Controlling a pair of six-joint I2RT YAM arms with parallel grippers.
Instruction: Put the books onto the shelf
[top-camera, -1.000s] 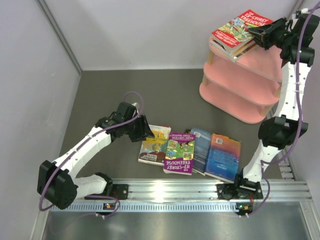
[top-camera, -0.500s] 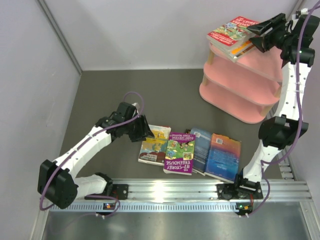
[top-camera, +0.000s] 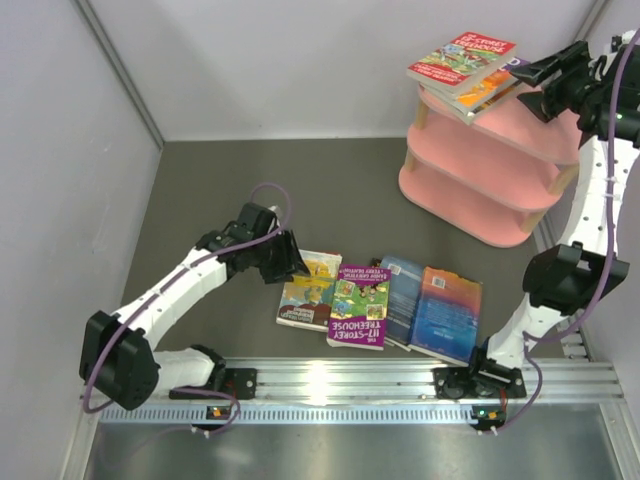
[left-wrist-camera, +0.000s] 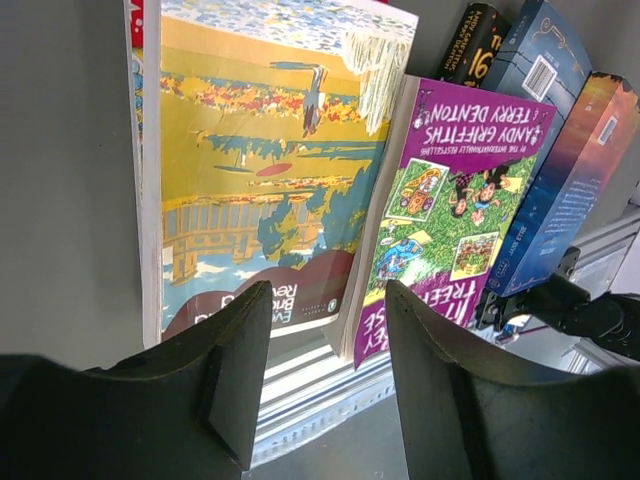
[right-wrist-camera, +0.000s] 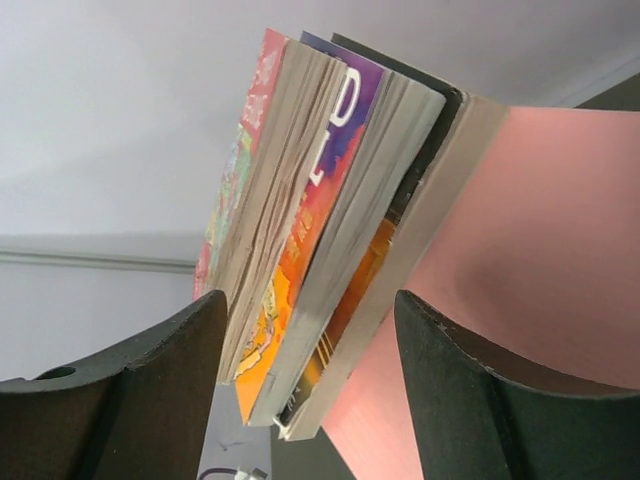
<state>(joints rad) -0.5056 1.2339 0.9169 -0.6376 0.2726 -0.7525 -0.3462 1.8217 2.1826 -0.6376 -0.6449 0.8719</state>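
Four books lie loose in a row along the near edge of the grey table (top-camera: 250, 180), close to the middle of the rail. From left to right they are a yellow book (top-camera: 310, 290), a purple Treehouse book (top-camera: 358, 305) and two blue books, one narrow (top-camera: 402, 298) and one wider (top-camera: 446, 314), each overlapping or touching the next. In the left wrist view a black spine (left-wrist-camera: 470, 40) shows at the far end of the narrow blue one.

The left gripper (top-camera: 292, 262) hangs over the far left corner of the yellow book. Its fingers stand partly apart with nothing between them, and they do not touch the cover.

The pink shelf (top-camera: 450, 195) stands in the far right corner of the table. A stack of books (right-wrist-camera: 330, 200) lies flat on the left end of the top board (top-camera: 525, 112) and juts past its rim, with a red Treehouse book (top-camera: 462, 58) uppermost and orange and purple covers beneath.

The right gripper (top-camera: 528, 72) is level with the stack's right edge. Its pincer is spread no wider than the stack is thick and grips nothing.
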